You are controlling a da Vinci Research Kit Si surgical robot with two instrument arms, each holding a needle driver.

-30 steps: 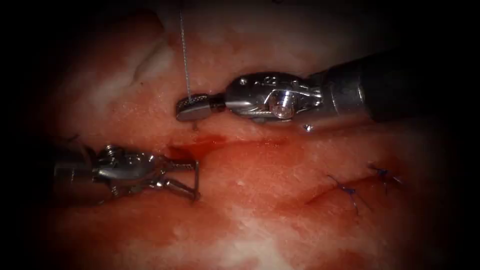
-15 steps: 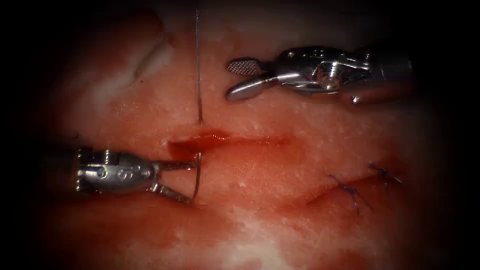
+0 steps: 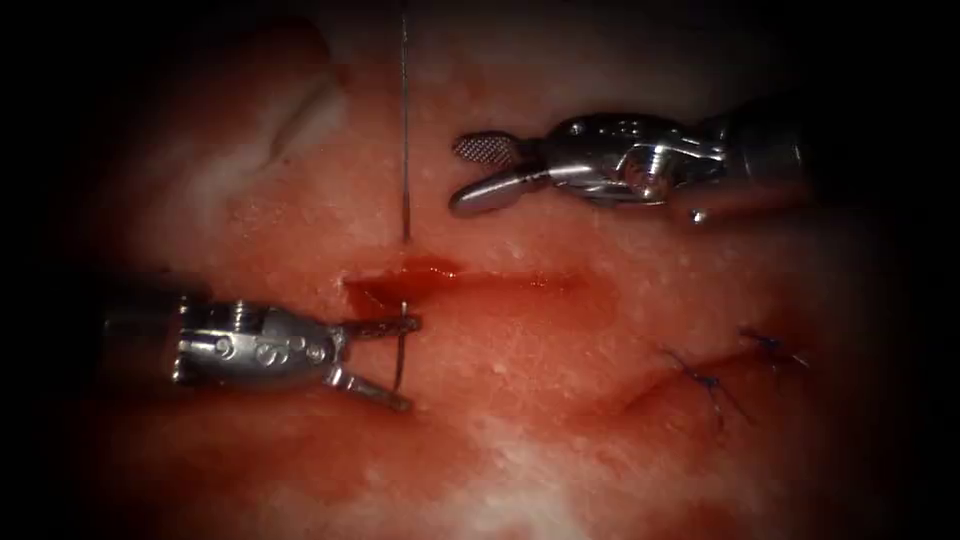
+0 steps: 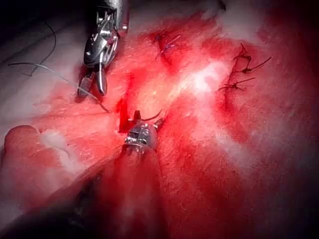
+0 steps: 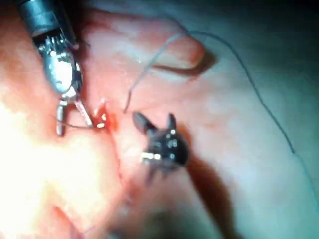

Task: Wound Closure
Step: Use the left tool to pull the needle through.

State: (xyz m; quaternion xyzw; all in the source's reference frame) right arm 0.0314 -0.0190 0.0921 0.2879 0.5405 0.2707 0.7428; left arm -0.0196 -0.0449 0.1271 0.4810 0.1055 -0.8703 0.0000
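Lower left of the endoscope view, left tool [image 3: 404,362]: jaws apart, one on each side of the needle, clamped on nothing.
Left tool, other views: seen at [image 4: 149,118] and [image 5: 75,122].
Needle [image 3: 401,345]: a thin curved sliver standing between the left tool's jaws, just below the left end of the cut; its upper end meets the tissue at the cut's lower edge; how deep it sits cannot be told.
Right tool [image 3: 475,175]: upper centre-right, above the cut, jaws apart, holding nothing, clear of the tissue.
Right tool, other views: seen at [image 4: 92,89] and [image 5: 153,121].
Thread [image 3: 404,130]: one slack line from the top edge down into the tissue just above the cut.
Cut [image 3: 470,285]: horizontal, with red fluid [image 3: 415,272] pooled at its left end.
Tissue [image 3: 560,430]: older dark stitches [image 3: 705,380] at lower right.
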